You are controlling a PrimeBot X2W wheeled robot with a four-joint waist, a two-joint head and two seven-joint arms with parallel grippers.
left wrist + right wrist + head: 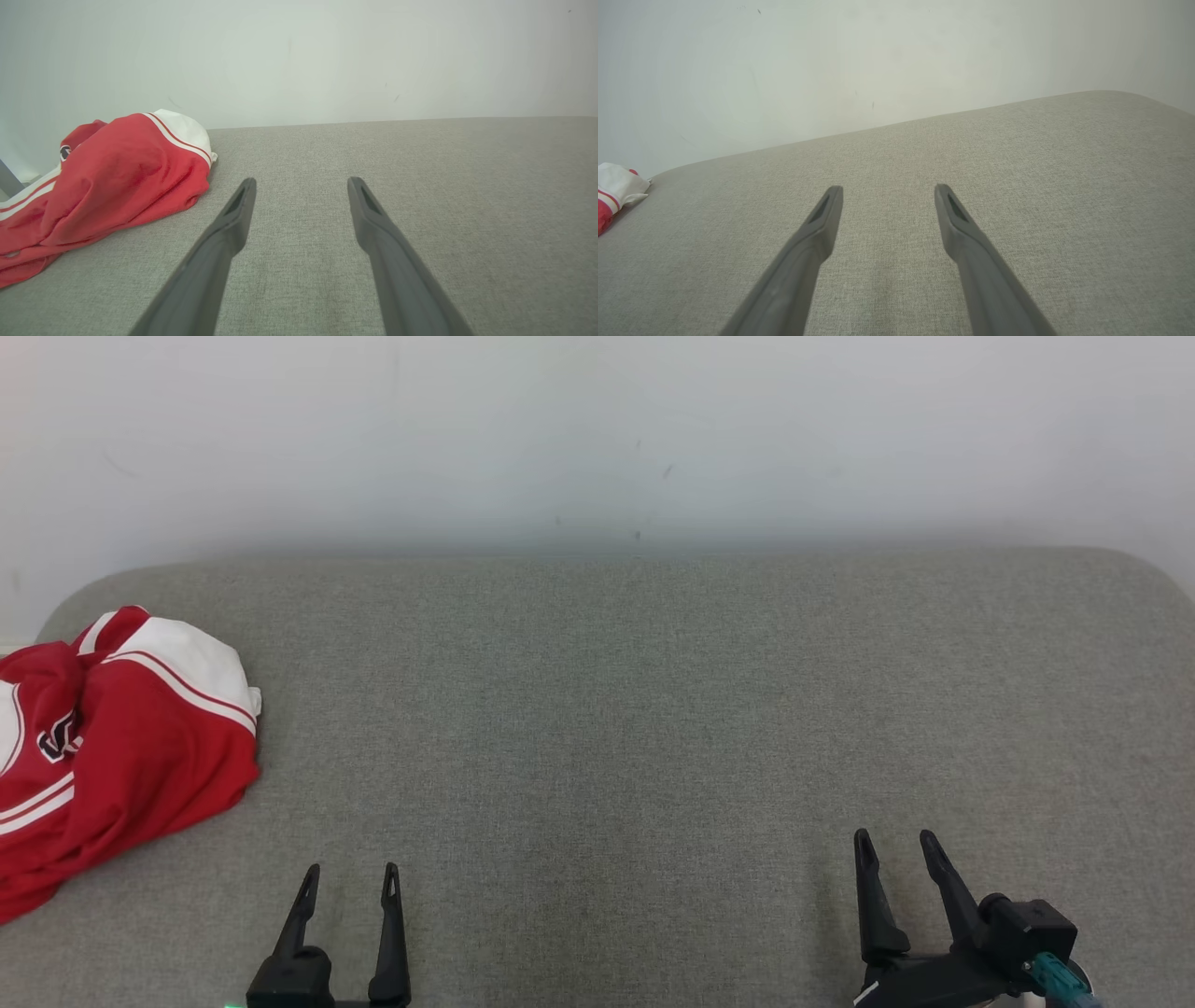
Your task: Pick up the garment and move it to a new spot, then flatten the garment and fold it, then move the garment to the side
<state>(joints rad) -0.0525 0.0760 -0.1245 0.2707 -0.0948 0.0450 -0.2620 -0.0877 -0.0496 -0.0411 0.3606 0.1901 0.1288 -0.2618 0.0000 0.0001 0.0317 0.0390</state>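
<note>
**Q:** Where does the garment lie?

**A:** It is bunched in a red-and-white heap at the left edge of the bench, towards the far left corner, and part of it runs out of the head view. Nothing holds it. It rests on the grey cloth, neither flattened nor folded.

**Q:** Why there, with both grippers clear of it?

**A:** By the look of it the job is at its start, with the pick-up not yet done. The bare middle of the bench looks like the room meant for spreading and folding.

**Q:** And the arms?

**A:** Both are low at the near edge, fingers pointing towards the wall beyond the far edge. The left gripper is poised just right of the heap, near but not touching, its claw spread with nothing between. The right gripper is well apart from the garment, towards the near right corner. It is canted slightly left, its claw likewise spread and empty.

**Q:** Which goes first?

**A:** Likely the left, being closest. It would need to swing left onto the heap.
</note>
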